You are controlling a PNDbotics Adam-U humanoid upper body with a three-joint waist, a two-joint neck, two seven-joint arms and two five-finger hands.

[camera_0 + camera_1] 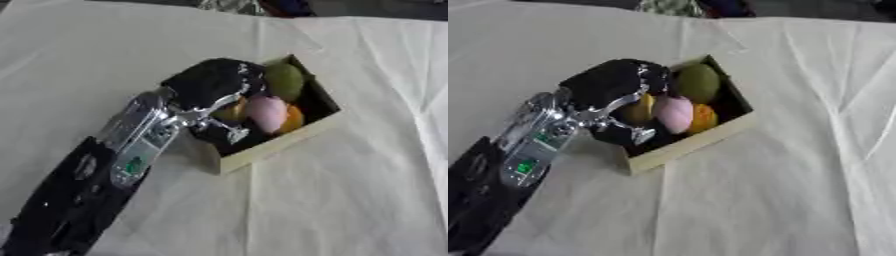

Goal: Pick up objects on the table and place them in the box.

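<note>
A shallow wooden box (pixel 273 145) with a dark inside lies askew at the middle of the table. In it are a green rounded object (pixel 284 81), an orange one (pixel 293 119) and a yellow one (pixel 639 111). A pink one is at my left hand's fingertips, above the box. My left arm comes in from the lower left. My left hand (pixel 210 82) hangs over the box's left half, right above the yellow object, and hides that part of the box. Whether it touches the yellow object is hidden. My right hand shows in no view.
A creased cream cloth (pixel 350 200) covers the whole table. Dark and patterned things (pixel 262 6) lie beyond the far edge. Bare cloth stretches to the right of the box and in front of it.
</note>
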